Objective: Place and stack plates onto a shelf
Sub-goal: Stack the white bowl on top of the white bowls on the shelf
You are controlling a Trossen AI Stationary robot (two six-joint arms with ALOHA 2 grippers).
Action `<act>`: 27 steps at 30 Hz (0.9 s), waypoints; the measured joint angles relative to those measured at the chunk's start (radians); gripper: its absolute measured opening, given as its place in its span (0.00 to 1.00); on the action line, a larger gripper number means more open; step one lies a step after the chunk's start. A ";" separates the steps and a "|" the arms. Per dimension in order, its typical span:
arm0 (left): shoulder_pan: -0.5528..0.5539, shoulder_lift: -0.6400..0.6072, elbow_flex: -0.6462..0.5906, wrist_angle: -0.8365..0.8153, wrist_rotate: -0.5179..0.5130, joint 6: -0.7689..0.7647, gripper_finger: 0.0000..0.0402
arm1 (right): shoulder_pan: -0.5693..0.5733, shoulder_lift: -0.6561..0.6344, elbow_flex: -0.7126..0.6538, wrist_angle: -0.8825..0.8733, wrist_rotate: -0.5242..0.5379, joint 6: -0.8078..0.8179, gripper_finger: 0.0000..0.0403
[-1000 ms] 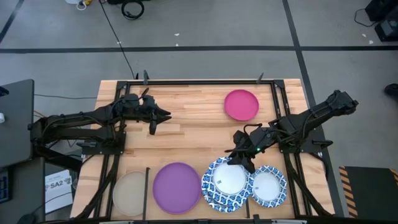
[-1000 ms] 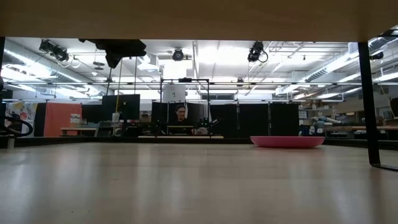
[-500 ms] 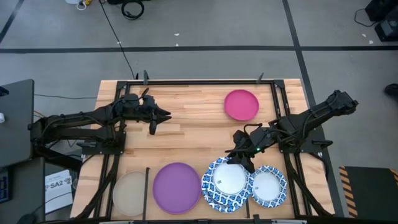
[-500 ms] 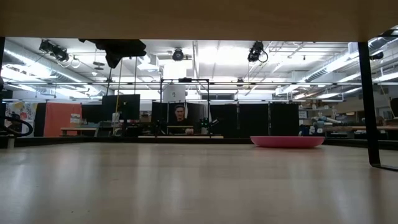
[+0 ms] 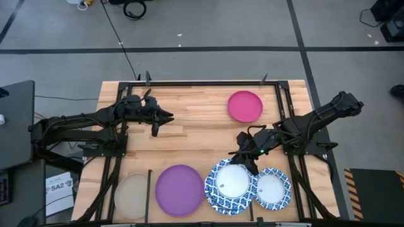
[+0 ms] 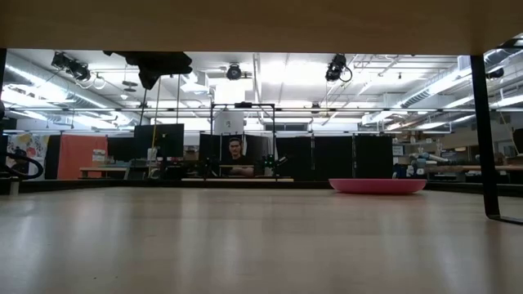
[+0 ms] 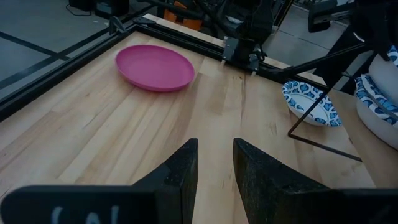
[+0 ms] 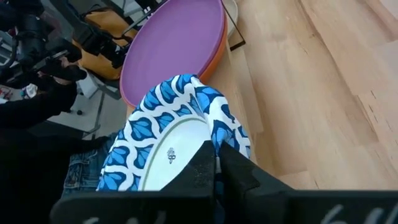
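My right gripper [image 5: 243,164] is shut on the far rim of a large blue-rimmed plate [image 5: 230,186], which lies at the near edge of the shelf [image 5: 189,139]. Beside that plate lie a smaller blue-rimmed plate [image 5: 273,189], a purple plate [image 5: 180,190] on an orange one [image 8: 222,51], and a beige plate [image 5: 132,195]. A magenta plate [image 5: 245,106] rests flat at the far right. My left gripper [image 5: 165,118] hovers open over bare wood at the far left, with nothing between its fingers [image 7: 180,174]. My right gripper pinches the blue-patterned rim [image 8: 219,138] of the large plate at its far edge, between its two fingers [image 8: 203,167]. The fingers slant down from the far right. The rest of the plate lies on the pile below it.
Thin black bars [image 5: 149,189] divide the near edge into bays, and a black frame [image 5: 189,82] runs along the far edge and the sides. Bare wood lies between the two arms. A person [image 6: 237,151] sits far behind the table.
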 joint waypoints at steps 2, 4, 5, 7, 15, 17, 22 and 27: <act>0.000 0.000 0.000 0.000 0.000 0.000 0.27 | 0.000 0.000 0.000 0.001 0.000 0.003 0.02; 0.000 0.000 0.000 0.000 0.000 0.000 0.27 | 0.000 0.000 0.000 0.013 0.000 0.024 0.03; 0.000 0.000 0.000 0.000 0.000 0.000 0.27 | 0.000 0.000 0.000 0.023 -0.001 0.034 0.04; 0.000 0.000 0.000 0.000 0.000 0.000 0.27 | 0.000 0.000 0.000 0.049 -0.015 0.043 0.04; 0.000 0.000 0.000 0.000 0.000 0.000 0.27 | 0.000 0.010 0.001 0.108 -0.053 0.046 0.02; 0.000 0.000 0.000 0.000 0.000 0.000 0.27 | 0.001 0.029 0.001 0.110 -0.057 0.047 0.03; 0.000 -0.001 0.000 -0.001 0.000 0.000 0.27 | 0.001 0.085 0.001 0.125 -0.097 0.057 0.03; 0.000 -0.001 0.000 -0.002 0.000 0.001 0.27 | 0.001 0.095 0.001 0.142 -0.108 0.055 0.03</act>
